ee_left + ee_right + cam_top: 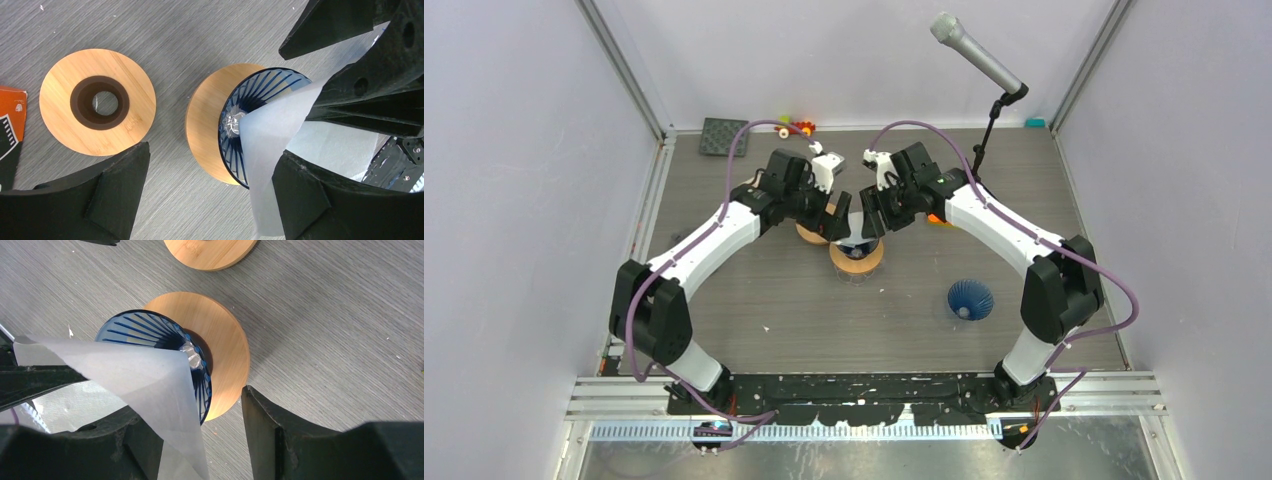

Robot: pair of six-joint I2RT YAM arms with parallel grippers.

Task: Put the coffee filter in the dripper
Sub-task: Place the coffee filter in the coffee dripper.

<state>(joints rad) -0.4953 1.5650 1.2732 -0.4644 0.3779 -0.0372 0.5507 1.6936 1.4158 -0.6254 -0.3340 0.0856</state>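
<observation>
The dripper (260,95) is a blue ribbed cone on a round wooden base (207,125); it stands at the table's middle (856,250). The white paper coffee filter (277,145) hangs over it, its point touching the cone's centre (187,352). My left gripper (212,165) is open wide, and the filter lies against its right finger (320,200). My right gripper (200,415) is open too, with the filter (145,380) draped over its left finger (100,450). Neither pair of jaws pinches the paper. In the top view the two grippers (839,228) (871,222) meet above the dripper and the white filter shows between them.
A second wooden ring (97,102) with a dark hole lies just left of the dripper. Another blue cone (970,298) sits on the table to the right. An orange-black box (10,125), a microphone stand (984,150), a black pad (722,135) and small toys (794,127) stand around.
</observation>
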